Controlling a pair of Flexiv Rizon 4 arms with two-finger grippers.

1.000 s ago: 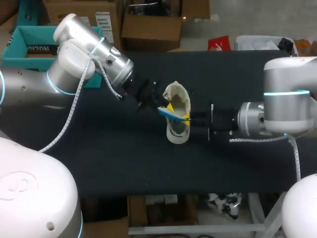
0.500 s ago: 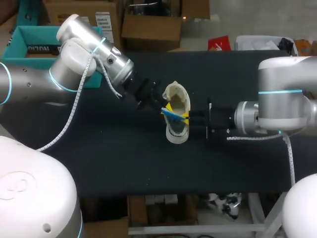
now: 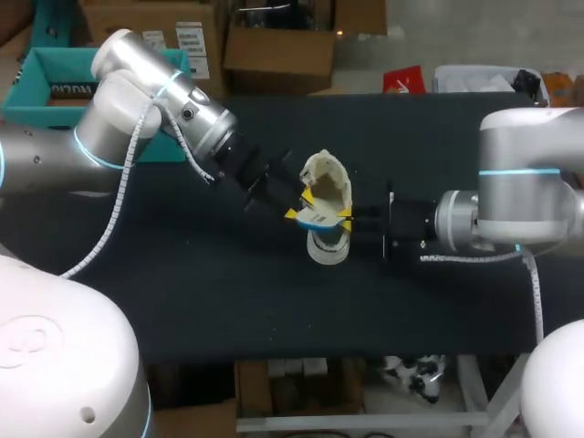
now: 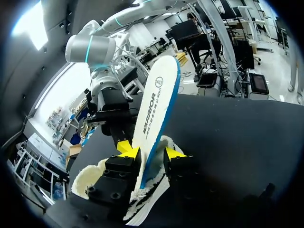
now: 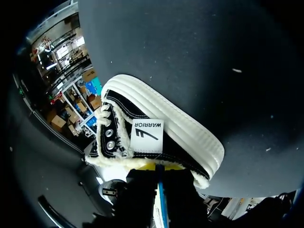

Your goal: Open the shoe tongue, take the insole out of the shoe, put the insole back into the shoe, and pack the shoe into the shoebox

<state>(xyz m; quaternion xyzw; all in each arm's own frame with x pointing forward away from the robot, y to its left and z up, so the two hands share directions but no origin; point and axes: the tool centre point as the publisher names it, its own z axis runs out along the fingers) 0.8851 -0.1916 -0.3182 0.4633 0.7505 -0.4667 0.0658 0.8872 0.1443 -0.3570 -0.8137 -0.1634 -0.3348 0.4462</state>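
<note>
While the left gripper (image 4: 149, 153) is partly open around the insole (image 4: 159, 99), its lettering — dark — runs lengthwise.

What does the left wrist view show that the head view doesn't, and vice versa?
Left wrist only: the readable lettering on the insole's white face, standing up out of the shoe, with the left jaws partly open on both sides of it near its lower end.
Head only: the layout. The left arm and right arm meet the shoe from opposite sides, and a teal box, possibly the shoebox, sits at the table's far left edge.
Both: the fleece-lined shoe, the insole's blue edge, and the right arm at the shoe.
</note>
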